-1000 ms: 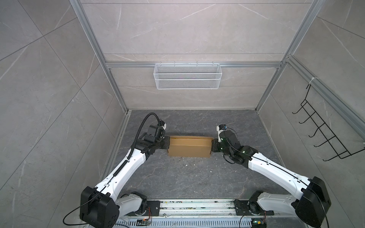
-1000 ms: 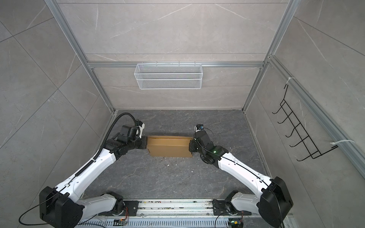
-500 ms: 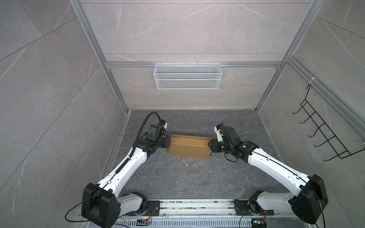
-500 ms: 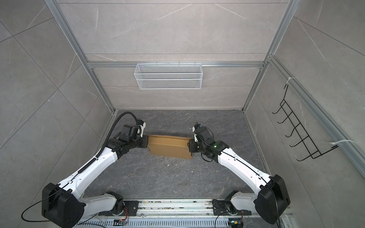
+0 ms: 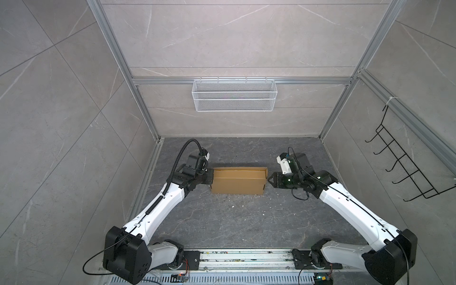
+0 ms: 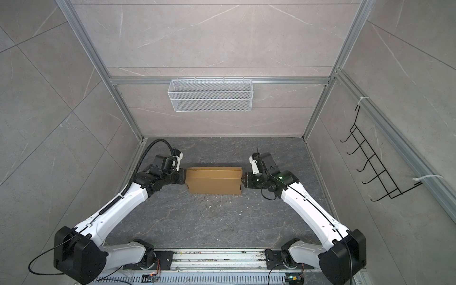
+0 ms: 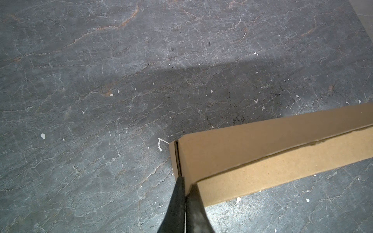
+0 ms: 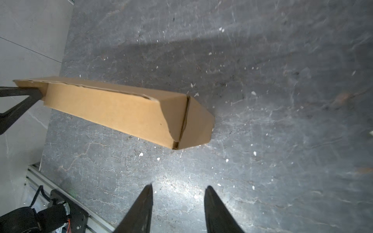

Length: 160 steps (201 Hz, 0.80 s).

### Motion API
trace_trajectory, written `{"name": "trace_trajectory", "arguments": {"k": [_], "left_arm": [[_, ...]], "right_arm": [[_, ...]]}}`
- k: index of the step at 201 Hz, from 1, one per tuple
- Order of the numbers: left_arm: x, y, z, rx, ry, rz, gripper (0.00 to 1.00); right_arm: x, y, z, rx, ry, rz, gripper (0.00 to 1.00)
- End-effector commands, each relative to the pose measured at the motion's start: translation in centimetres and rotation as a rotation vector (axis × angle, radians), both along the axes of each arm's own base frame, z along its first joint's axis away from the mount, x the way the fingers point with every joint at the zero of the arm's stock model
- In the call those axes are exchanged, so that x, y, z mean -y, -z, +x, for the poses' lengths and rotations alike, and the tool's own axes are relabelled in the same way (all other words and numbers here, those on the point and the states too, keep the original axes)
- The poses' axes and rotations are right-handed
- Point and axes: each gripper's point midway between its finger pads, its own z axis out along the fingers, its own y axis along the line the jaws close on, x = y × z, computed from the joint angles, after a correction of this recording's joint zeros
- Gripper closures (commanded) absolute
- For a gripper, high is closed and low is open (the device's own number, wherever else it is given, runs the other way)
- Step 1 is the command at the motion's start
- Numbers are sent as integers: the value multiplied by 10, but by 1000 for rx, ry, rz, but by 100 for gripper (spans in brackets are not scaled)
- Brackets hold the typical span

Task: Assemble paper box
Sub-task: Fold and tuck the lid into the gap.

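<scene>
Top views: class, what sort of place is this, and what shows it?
Likely a robot test cell: aluminium-framed panel walls, left arm and right arm on a base rail, one paper box.

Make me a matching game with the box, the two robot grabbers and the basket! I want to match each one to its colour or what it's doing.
Things:
1. paper box
2. left gripper
3. right gripper
4. wire basket

Colour or state:
A. open, holding nothing
B. white mesh, hanging up
C. brown cardboard
D. shut, pinching the paper box's end

Right pairs: 1-C, 2-D, 3-A, 4-B.
</scene>
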Motion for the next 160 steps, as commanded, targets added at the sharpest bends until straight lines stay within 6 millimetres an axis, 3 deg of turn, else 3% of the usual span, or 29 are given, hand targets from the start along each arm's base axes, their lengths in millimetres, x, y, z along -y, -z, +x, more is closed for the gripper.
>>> {"name": "trace_trajectory", "arguments": {"k": [1, 23, 56, 160], "left_arm": [[-10, 55, -42, -248, 40, 94, 98], [-10, 55, -42, -247, 40, 94, 98], [-10, 54, -41, -247, 41, 94, 98], [-9, 54, -40, -246, 44, 95, 98]], "right_arm": [[6, -14, 7, 36, -20, -78, 60], [2, -4, 12, -8, -43, -112, 65], [-4, -9, 24, 18, -49, -108, 71], [-23, 7, 42, 21, -42, -146, 81]]}}
